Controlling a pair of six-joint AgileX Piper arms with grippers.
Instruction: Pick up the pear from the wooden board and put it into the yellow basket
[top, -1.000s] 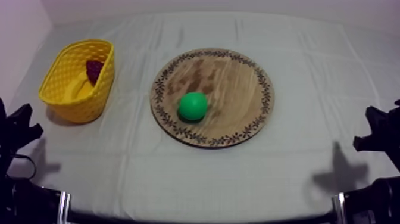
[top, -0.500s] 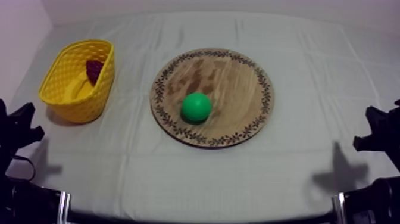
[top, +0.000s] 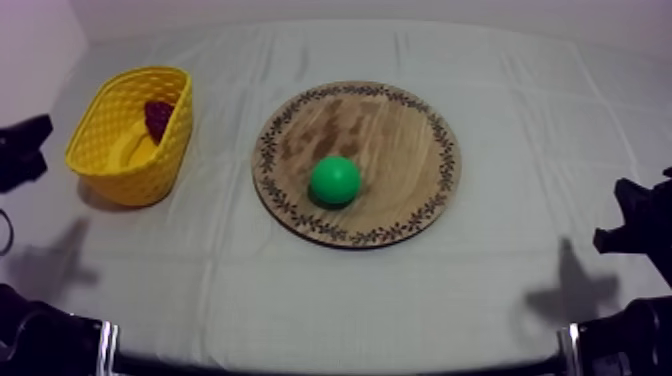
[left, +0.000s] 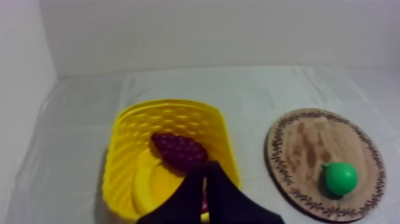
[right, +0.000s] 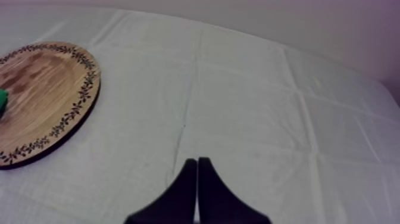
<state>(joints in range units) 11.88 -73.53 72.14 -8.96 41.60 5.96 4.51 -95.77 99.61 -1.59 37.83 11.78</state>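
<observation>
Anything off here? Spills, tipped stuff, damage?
Nothing stands out. The pear rests on the wooden board, the yellow basket stands upright holding grapes and a banana, and the cloth is merely creased.

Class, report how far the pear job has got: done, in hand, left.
Done: nothing; the pear lies on the wooden board. In hand: nothing; left gripper and right gripper are shut, empty. Left: grasp the pear, carry it into the yellow basket.
</observation>
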